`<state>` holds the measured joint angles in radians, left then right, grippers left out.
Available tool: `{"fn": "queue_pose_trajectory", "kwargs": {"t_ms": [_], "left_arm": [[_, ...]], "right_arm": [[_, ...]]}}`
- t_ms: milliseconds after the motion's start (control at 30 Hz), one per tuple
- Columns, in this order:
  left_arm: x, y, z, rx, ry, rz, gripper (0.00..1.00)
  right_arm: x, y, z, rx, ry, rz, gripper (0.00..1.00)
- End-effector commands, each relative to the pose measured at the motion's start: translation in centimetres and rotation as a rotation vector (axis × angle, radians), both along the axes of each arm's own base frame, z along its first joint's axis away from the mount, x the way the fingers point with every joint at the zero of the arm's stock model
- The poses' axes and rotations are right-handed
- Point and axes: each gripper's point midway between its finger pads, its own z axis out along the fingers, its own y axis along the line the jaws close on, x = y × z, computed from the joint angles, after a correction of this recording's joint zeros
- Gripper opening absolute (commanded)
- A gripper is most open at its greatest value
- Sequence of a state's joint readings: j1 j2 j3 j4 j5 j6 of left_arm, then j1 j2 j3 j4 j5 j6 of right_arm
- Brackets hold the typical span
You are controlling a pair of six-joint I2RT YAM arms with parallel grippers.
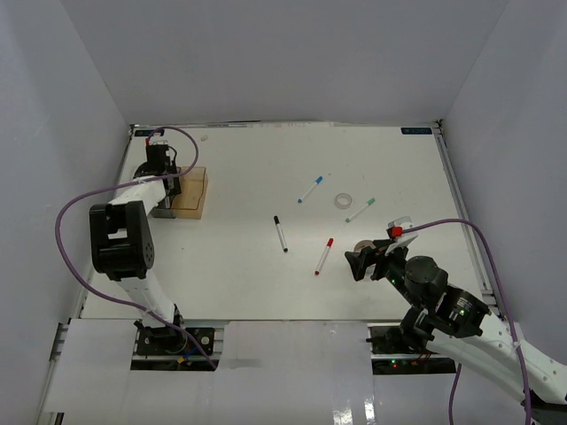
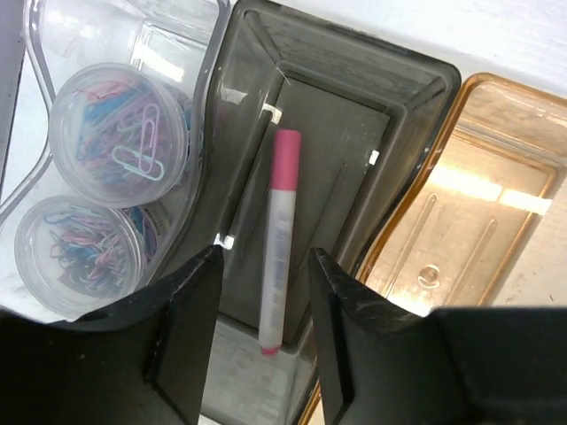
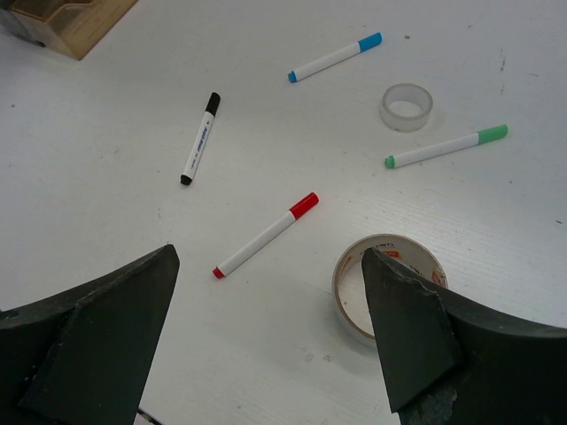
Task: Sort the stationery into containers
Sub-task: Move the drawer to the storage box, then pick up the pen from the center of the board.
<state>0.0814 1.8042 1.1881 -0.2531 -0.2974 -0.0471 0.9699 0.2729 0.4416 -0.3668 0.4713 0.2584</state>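
Here we are looking at a thin white marker with a pink cap (image 2: pixel 279 239). It is lying lengthwise inside the smoky grey see-through plastic bin (image 2: pixel 354 115), its cap pointing away from the left gripper (image 2: pixel 266 257). That gripper is hovering right over the grey bin with its black fingers (image 2: pixel 190 336) standing apart, one on each side of the marker and touching neither side.

Against one long side of the grey bin the clear plastic bin (image 2: pixel 177 35) is sitting, holding two small round clear jars (image 2: pixel 120 133) (image 2: pixel 80 257) full of coloured paper clips. Against the other side is the amber-orange plastic bin (image 2: pixel 478 204).

Well apart from the grey bin, toward the robot's right, loose things are lying on the white table (image 3: pixel 89 133). The black-capped marker (image 3: pixel 200 138) is nearest the bin, then the blue-capped marker (image 3: pixel 334 57) and the red-capped marker (image 3: pixel 266 235). Farther out are the small whitish tape roll (image 3: pixel 407 105), the green-capped marker (image 3: pixel 446 146) and the larger whitish tape roll (image 3: pixel 354 292).

The right gripper (image 3: pixel 266 266) is hanging out there, farthest from the grey bin. Its jaws are spread wide and gripping nothing, and one finger is partly hiding the larger roll.
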Motion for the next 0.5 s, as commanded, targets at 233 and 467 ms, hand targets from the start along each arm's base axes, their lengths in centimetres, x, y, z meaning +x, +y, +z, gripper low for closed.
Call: {"fn": "queue_pose_trajectory", "kwargs": {"t_ms": [233,467], "left_arm": [[-0.9,-5.1,10.1,-0.220,-0.242,-0.100,0.95],[-5.8,-15.2,15.2,-0.461,-0.338,-0.175,0.98]], "right_arm": [[0.2,0.4,1.0,0.031,-0.031,0.005,0.90],[0.2,-0.1,1.3,0.054,-0.040,-0.017,0.90]]}}
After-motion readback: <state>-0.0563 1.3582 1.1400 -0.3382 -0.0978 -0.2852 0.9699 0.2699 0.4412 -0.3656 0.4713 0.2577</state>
